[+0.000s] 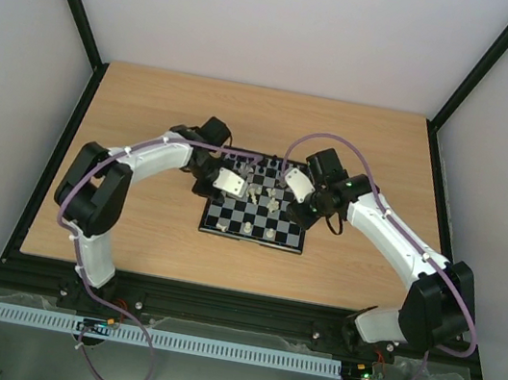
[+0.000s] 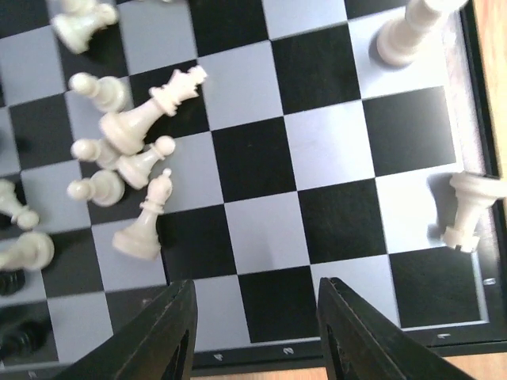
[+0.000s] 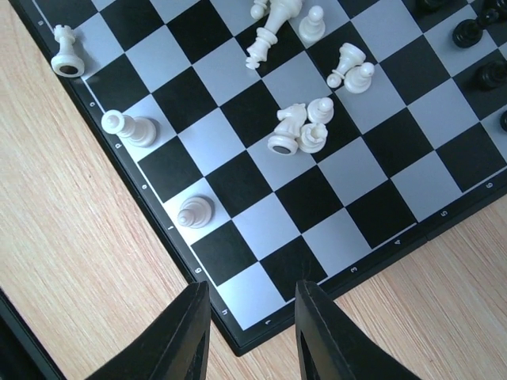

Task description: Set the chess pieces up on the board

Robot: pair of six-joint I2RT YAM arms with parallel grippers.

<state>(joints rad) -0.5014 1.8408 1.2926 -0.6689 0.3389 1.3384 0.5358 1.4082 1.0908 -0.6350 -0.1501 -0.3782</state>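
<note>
Left end effector (image 2: 255,305) hangs with its two dark fingers (image 2: 158,340) apart and nothing between them, low over the near border of the board (image 2: 333,142). A strip of the wooden table (image 2: 475,368) shows just beneath the fingers. The squares straight ahead of the gap are bare. Ahead and to its left lies a loose heap of cream pieces (image 2: 127,158): a tall crowned piece (image 2: 150,111) on its side, a bishop (image 2: 146,218) tilted over, and several pawns touching or just beside them. Further left, at the frame edge, sit a few black pieces (image 2: 17,340). Ahead and to its right a cream rook (image 2: 467,210) leans on an edge square, and beyond it another tall cream piece (image 2: 408,32) stands about midway along that edge of the board.

Right end effector (image 3: 252,305) also has its fingers (image 3: 186,332) parted around empty air, hovering over a corner of the board where it meets the table. Ahead and to its left, three cream pieces follow the border, each well apart: a round-topped one (image 3: 196,212) nearest, then a slim one (image 3: 131,127), then a rook. Ahead and slightly right, a knight (image 3: 287,131) huddles against two small pieces. Beyond them a tall piece lies toppled, and black pieces sit far right.

From overhead, both end effectors (image 1: 229,183) (image 1: 296,185) face each other across the board.
</note>
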